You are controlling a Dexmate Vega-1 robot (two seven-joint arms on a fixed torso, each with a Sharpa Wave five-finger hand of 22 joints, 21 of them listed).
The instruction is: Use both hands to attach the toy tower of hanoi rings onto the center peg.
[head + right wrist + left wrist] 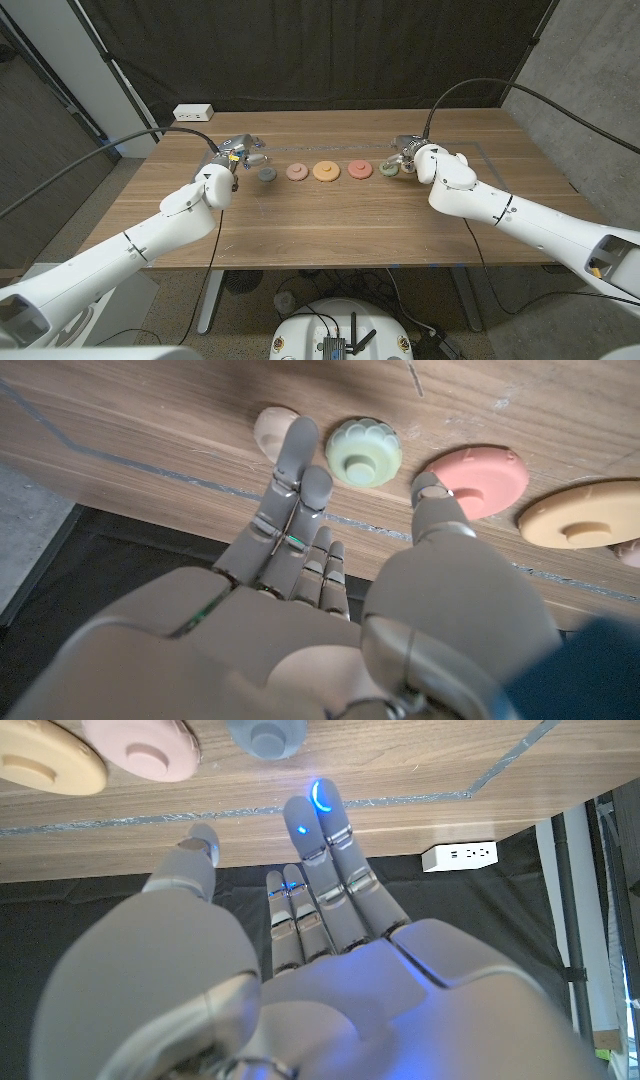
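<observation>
Rings lay in a row across the wooden tabletop, orange ring largest, red ring, pink ring, grey ring, green ring, left robot hand and right robot hand beside the row's ends, fingers spread, holding nothing.

A wooden table with visible grain and a smooth satin finish. Matt plastic-looking rings. Smooth grey hands; glossy white arm shells. Black cloth backdrop.

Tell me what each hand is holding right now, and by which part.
Nothing is held. The left hand hovers open near the grey ring; the right hand reaches, fingers apart, toward the green ring without gripping it.
</observation>
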